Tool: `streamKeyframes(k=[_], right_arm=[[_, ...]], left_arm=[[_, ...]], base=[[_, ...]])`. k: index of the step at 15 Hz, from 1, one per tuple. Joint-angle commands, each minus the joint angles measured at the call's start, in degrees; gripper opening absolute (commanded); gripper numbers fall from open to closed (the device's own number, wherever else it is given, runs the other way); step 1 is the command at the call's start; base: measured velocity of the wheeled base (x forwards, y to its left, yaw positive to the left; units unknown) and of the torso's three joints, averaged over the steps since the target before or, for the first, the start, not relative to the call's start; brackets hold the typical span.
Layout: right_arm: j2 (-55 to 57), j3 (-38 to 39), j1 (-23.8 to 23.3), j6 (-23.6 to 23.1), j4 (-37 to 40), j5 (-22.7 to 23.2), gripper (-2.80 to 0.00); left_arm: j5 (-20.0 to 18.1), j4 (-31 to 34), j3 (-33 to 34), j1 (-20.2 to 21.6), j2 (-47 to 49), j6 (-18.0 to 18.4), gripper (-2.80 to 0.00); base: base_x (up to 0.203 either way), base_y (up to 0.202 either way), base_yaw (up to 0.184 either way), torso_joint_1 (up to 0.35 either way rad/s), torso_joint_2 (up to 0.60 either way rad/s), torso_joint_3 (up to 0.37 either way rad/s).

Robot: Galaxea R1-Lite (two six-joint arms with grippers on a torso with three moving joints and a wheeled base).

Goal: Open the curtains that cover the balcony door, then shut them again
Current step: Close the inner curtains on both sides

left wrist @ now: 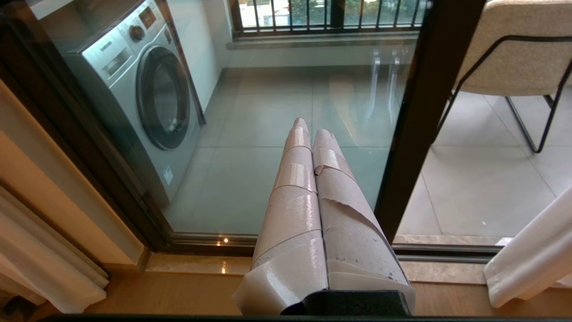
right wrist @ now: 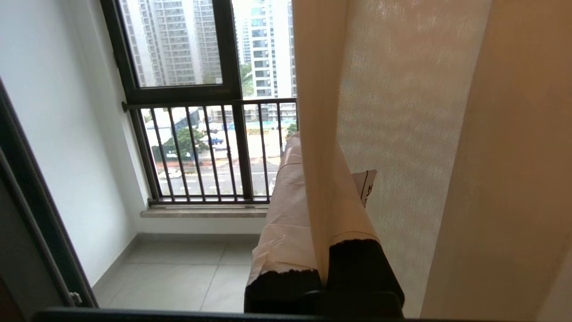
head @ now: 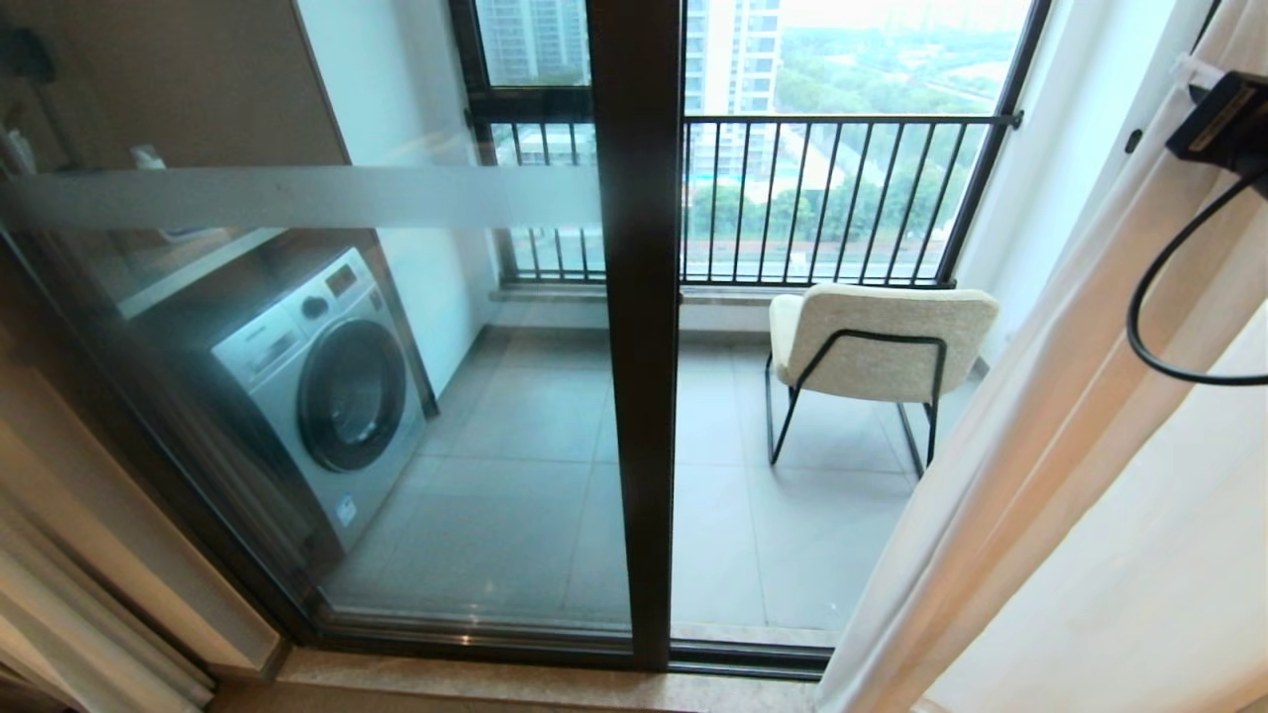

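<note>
Right claw (right wrist: 328,188) pinched on curtain (right wrist: 402,112), door (head: 644,347) bared; next, drawing shut leftward; left claw (left wrist: 313,134) closed, empty.

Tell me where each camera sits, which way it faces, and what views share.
Head: high, looking down through balcony door; right wrist hardware at upper right.
Left wrist: low, facing the glass; left gripper fingers shut, empty.
Right wrist: raised, facing balcony railing; right gripper shut on curtains.
Shared: washing machine, chair in head, left wrist.

Left fingers (left wrist: 308,179) wrapped in pale peeling tape, black base; right wrist black, looping cable (head: 1154,297).
</note>
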Motion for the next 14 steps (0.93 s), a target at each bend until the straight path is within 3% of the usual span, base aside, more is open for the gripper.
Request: streamKeyframes(k=[1,14], right_arm=[[0.9,-1.7,0.0,0.0,-0.2,0.1,-2.8],[1.5,-3.2,0.1,0.0,-0.2,0.1,-2.8]], left_arm=[[0.0,0.0,0.0,0.0,0.0,0.0,-2.8],[0.0,0.0,0.0,0.0,0.0,0.2,-2.8]], base=[[0.0,0.185,0.003,0.005,0.0,0.002],[0.0,0.186,0.004,0.003,0.0,0.0]])
